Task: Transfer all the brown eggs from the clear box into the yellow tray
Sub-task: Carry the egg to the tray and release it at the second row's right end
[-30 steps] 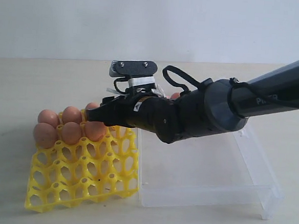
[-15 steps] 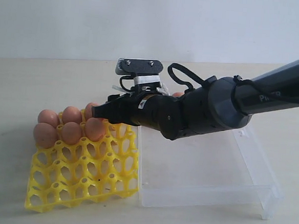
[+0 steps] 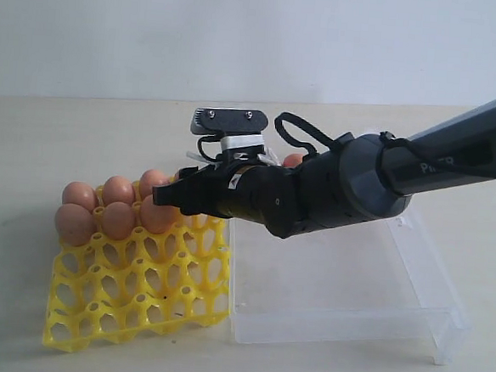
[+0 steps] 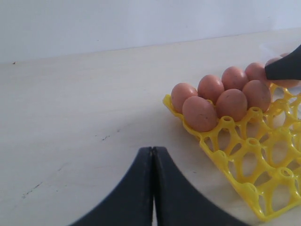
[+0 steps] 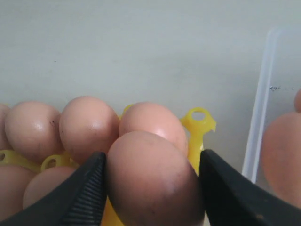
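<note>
Brown oval eggs [image 3: 118, 219] fill the far cups of the bright yellow plastic grid tray [image 3: 138, 297]. The right wrist view shows the right gripper [image 5: 153, 157] spread wide, a finger on either side of one egg there. Only the left wrist view shows the left gripper [image 4: 153, 160], pressed together. The exterior view shows another egg [image 3: 294, 160] in the clear plastic box [image 3: 343, 286].
</note>
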